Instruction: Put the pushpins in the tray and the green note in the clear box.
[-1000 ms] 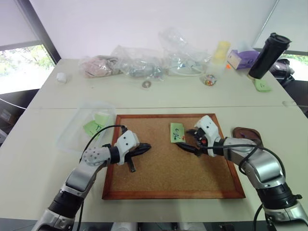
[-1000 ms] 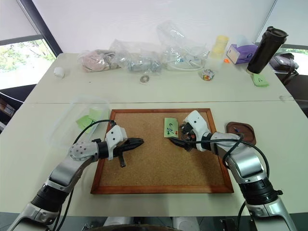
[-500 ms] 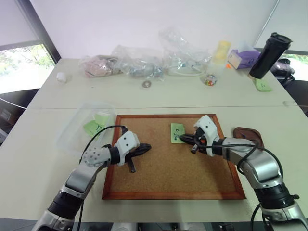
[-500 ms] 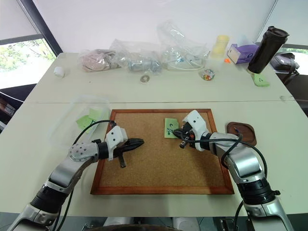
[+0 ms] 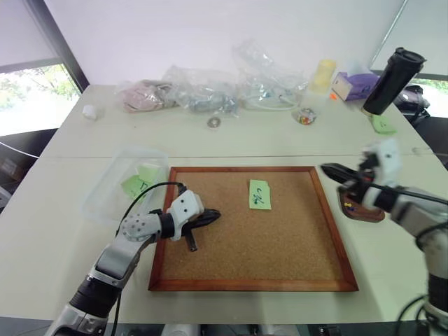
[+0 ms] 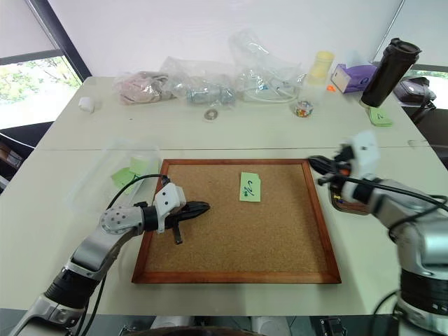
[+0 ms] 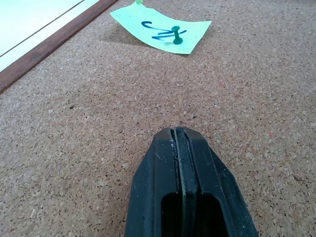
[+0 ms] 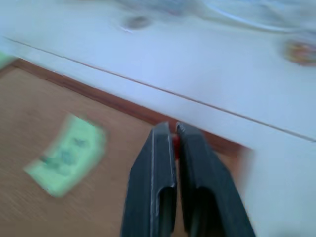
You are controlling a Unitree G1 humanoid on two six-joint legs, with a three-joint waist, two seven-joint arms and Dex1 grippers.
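Note:
The green note (image 5: 259,194) lies on the corkboard (image 5: 245,245), scribbled side up, with a green-headed pin (image 7: 175,35) standing in it. My right gripper (image 5: 326,167) hovers past the board's right edge, above the dark brown tray (image 5: 371,215). It is shut, and a speck of red, a pushpin (image 8: 174,141), shows between its fingertips. A small reddish dot (image 5: 348,206) sits in the tray. My left gripper (image 5: 212,216) is shut with nothing in it, low over the board's left part, pointing toward the note. The clear box (image 5: 112,192) stands left of the board and holds green slips.
Soft clear bags (image 5: 210,91) lie along the back of the table, with a small heap of multicoloured bits (image 5: 305,117) and a yellow cup (image 5: 322,73). A black bottle (image 5: 393,77), a purple box (image 5: 353,85) and a scribbled green slip (image 5: 381,124) sit at the back right.
My right gripper shut beside the note, then rose and swung right, from the corkboard to above the tray. The note stays on the board. The left arm has not moved.

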